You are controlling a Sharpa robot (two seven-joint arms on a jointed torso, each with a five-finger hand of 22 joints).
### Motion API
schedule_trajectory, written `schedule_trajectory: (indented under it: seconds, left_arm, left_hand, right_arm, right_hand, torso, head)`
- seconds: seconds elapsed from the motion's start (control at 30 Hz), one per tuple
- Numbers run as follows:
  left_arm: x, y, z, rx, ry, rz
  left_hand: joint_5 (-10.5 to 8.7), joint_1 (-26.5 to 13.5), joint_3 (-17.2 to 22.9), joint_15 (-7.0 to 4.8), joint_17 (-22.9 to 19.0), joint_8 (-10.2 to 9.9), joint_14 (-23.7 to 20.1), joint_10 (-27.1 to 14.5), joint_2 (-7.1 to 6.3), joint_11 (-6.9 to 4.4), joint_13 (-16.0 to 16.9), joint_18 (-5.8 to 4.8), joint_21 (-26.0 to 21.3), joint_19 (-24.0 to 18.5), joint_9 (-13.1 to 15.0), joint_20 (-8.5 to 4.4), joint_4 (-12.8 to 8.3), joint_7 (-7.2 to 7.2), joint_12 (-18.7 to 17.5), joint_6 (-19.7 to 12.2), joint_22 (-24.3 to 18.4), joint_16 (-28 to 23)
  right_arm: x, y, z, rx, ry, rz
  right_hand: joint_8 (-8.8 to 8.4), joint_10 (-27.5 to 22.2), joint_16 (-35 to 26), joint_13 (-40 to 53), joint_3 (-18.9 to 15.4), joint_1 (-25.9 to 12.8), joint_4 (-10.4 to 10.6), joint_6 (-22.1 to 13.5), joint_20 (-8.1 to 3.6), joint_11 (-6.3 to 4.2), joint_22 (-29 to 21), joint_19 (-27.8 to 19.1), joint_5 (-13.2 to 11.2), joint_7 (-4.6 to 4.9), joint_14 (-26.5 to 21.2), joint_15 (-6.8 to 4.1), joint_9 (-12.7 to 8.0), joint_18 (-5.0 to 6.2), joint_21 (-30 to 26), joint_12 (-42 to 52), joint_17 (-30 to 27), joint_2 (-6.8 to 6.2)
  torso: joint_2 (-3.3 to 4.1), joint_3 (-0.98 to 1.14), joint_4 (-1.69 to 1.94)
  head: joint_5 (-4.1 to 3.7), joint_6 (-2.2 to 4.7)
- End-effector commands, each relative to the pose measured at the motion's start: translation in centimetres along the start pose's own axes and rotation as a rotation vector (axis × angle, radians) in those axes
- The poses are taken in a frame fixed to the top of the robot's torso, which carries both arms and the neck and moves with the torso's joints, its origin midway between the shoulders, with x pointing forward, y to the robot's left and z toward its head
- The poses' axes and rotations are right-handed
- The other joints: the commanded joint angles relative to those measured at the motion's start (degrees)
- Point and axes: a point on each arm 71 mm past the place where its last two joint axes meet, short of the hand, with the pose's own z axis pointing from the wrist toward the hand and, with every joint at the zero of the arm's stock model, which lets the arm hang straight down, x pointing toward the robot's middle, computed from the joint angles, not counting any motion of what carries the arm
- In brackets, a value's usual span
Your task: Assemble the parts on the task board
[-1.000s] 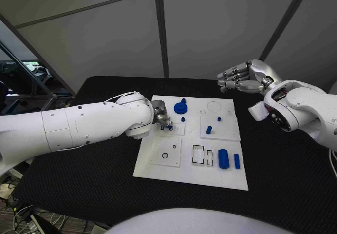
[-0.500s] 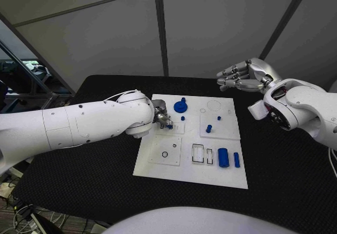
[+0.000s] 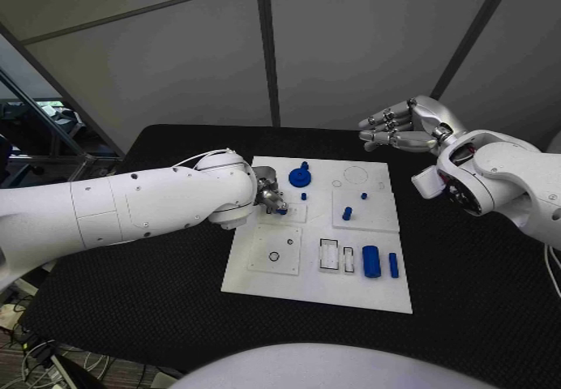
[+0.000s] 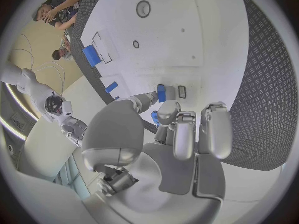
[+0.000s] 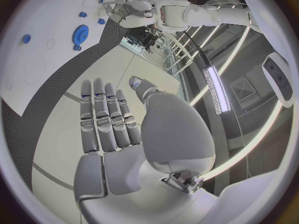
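The white task board [image 3: 306, 284] lies mid-table. My left hand [image 3: 270, 197] is low over the board's left side. It pinches a small blue part [image 3: 282, 210] between thumb and finger, right at a small rectangular recess [image 4: 181, 91]. The left wrist view shows the same blue part [image 4: 161, 92] at the fingertips [image 4: 168, 110]. My right hand [image 3: 404, 128] hangs raised beyond the board's far right corner, fingers slightly curled and holding nothing. The right wrist view shows that hand [image 5: 115, 122] empty too.
On the board are a blue gear [image 3: 301, 174], small blue pegs [image 3: 347, 214], two blue blocks [image 3: 372, 262] at the right, two outlined slots [image 3: 330, 254] and a black ring [image 3: 274, 257]. Black table [image 3: 140, 292] surrounds the board.
The left hand has barely shifted, with the small blue part still at the recess. The right hand stays raised.
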Motion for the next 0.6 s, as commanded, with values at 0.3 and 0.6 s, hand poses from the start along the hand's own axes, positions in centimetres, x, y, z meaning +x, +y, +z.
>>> schedule_trajectory:
  seconds: [0.3,0.6]
  left_arm:
    - [0.23,0.18,0.35,-0.023,0.034,0.041]
    - [0.16,0.26,0.59,-0.032,0.044,0.045]
  left_hand:
    - [0.19,-1.9,8.4,-0.52,14.6,1.1,5.7,0.1,-0.14,-0.53,0.1,-1.47,0.4,0.4,0.0,-0.27,-8.6,-0.64,0.0,0.3,1.9,0.4]
    - [0.07,-3.9,6.8,-0.8,14.6,1.9,5.7,-0.4,-0.7,-0.88,-1.0,-1.45,0.3,0.4,-0.1,-0.47,-7.9,-1.17,-0.8,0.5,1.9,0.4]
  right_arm:
    - [0.03,0.2,0.1,-0.01,0.007,0.0]
    - [0.13,0.29,0.12,-0.013,0.008,-0.004]
  right_hand:
    - [-0.29,-0.2,-0.3,-0.1,-0.2,-0.6,0.0,-0.2,-0.14,0.02,-0.1,0.4,0.4,0.34,-0.3,0.08,0.1,0.59,-0.3,-0.1,-0.1,-0.04]
    - [-0.28,-0.2,-0.3,-0.1,-0.2,-0.6,0.1,-0.2,-0.13,0.01,-0.2,0.4,0.6,0.33,-0.3,0.09,0.1,0.6,-0.5,-0.1,-0.1,0.12]
  torso:
    - [-0.02,0.02,-0.02]
    - [0.02,0.0,-0.03]
  head:
    - [0.05,-0.11]
    - [-0.07,-0.26]
